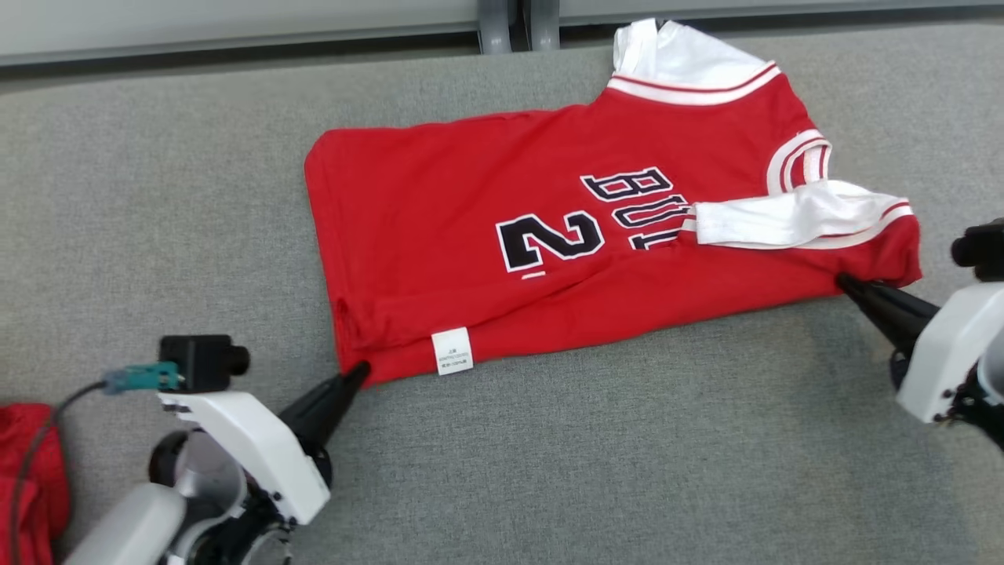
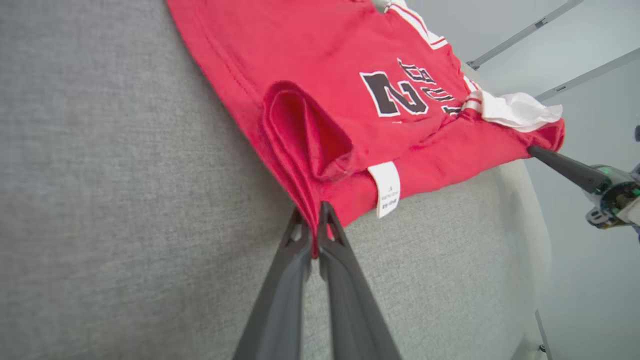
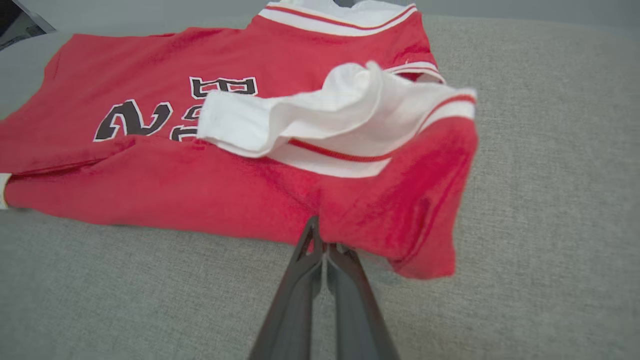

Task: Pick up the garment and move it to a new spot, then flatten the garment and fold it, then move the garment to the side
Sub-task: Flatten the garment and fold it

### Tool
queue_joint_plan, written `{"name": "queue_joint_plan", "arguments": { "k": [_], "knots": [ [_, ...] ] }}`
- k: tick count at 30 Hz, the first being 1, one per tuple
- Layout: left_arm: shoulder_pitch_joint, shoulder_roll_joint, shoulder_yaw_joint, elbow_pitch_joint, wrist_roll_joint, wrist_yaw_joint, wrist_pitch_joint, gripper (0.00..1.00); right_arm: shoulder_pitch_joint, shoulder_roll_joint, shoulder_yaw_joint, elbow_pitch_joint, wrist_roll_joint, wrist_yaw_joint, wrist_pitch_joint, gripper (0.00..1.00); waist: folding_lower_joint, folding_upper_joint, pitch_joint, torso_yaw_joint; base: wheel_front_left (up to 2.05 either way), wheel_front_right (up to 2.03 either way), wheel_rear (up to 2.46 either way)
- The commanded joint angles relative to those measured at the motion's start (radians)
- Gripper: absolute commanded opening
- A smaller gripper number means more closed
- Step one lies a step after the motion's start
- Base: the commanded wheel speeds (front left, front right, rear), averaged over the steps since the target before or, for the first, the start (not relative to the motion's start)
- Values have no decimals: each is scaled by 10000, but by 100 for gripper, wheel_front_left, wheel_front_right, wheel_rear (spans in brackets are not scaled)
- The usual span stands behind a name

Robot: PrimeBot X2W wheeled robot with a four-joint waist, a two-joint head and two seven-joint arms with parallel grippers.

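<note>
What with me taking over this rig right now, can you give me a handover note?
Left tool: shut on the near hem corner of the jersey.
Right tool: shut on its near edge at the shoulder end.
Jersey: spread on the grey table, print up, white sleeve folded over the front, label showing.
Done: moved and flattened, it seems; near edge looks turned over.
Left: finish folding, then move it to the side.

I am in what looks like a lab or test room: a wide bench (image 1: 157, 196) covered in grey fabric, grey metal posts (image 1: 496, 27) behind it, a bare pale surface (image 1: 235, 23) beyond.
</note>
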Motion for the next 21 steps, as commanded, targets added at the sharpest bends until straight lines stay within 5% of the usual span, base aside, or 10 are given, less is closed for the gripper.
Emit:
{"name": "queue_joint_plan", "arguments": {
  "k": [1, 14, 21],
  "knots": [
    [88, 149, 131, -142, -113, -34, 65, 0, -62, -236, -79, -81, 172, 1, 166, 0, 0, -1, -145, 5, 0, 0, 0],
    [1653, 1114, 692, -2582, -1076, 423, 555, 0, 1712, -2080, -1155, -1856, 1850, -2, 2061, 0, 0, -1, -798, -6, 0, 0, 0],
    [3118, 776, 380, -2543, -821, 667, -254, 0, 3751, -1577, -1669, -2352, 1648, 0, 1739, 0, 0, -1, -753, -41, 0, 0, 0]
  ]
}}
